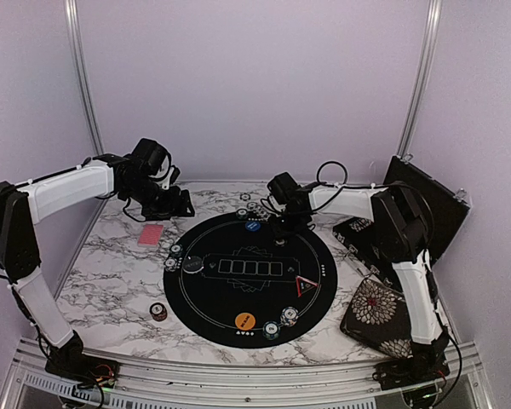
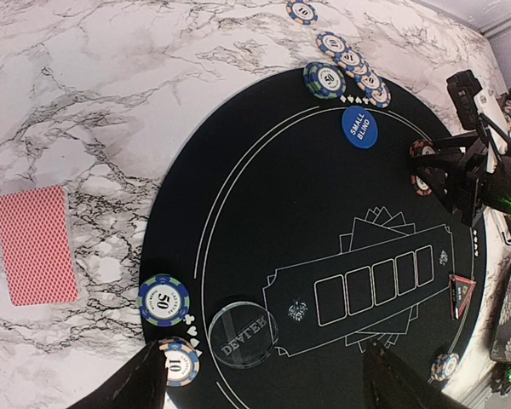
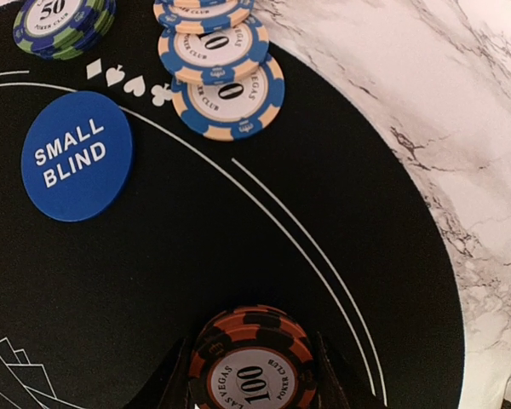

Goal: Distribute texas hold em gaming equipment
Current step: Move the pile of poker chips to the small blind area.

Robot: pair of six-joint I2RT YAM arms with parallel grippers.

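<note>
The marble table (image 1: 111,281) carries a black round mat (image 1: 238,298) at its centre. The left hand (image 1: 177,204) hangs wide open and empty near the table's far left corner, close to the pink-red-backed cards (image 2: 37,245) lying face down just left of the mat. The right hand (image 3: 251,385) is clamped on an orange-and-black chip stack (image 3: 251,362) standing at the mat's far edge.

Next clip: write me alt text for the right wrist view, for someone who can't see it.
A stack of orange-and-black 100 chips sits clamped in the right gripper on the black poker mat. Beyond it lie a blue SMALL BLIND button, fanned blue 10 chips and a green 50 stack; marble table at right.
</note>
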